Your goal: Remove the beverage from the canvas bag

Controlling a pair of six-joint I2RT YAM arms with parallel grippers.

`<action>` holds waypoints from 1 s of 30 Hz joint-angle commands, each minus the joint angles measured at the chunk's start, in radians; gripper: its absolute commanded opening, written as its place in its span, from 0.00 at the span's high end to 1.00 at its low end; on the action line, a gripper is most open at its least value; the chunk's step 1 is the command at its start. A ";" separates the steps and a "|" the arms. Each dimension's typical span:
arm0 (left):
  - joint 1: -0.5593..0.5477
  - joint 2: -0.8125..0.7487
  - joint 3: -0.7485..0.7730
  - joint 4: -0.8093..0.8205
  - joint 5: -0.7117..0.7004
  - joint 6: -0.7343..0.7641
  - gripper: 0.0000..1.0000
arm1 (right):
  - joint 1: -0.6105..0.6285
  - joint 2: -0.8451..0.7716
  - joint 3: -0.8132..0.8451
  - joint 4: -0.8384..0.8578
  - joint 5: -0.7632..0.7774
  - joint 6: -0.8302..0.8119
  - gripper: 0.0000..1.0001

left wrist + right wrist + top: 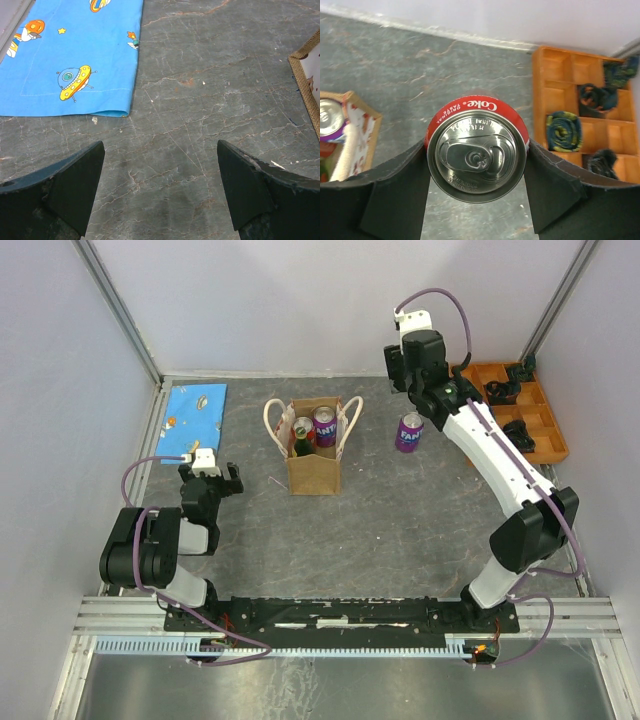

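Observation:
The tan canvas bag (313, 462) with white loop handles stands at the table's middle back. It holds a purple can (325, 425) and a dark green bottle (302, 435). Its corner shows in the left wrist view (306, 86) and its edge in the right wrist view (359, 131). My right gripper (477, 162) is shut on a red Coke can (477, 150), held upright above the table right of the bag. From above, the right gripper (417, 375) hides that can. A purple Fanta can (410, 432) stands on the table below it. My left gripper (160, 185) is open and empty, low over the table left of the bag (210, 476).
A blue printed cloth (194, 408) lies at the back left, also in the left wrist view (75, 55). An orange compartment tray (548, 445) with dark rolled items sits at the back right, also in the right wrist view (540, 75). Walls close the back and sides.

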 commanded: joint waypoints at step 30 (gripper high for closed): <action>0.001 -0.002 0.022 0.029 -0.003 -0.008 0.01 | 0.019 0.315 -0.041 0.040 -0.258 0.101 1.00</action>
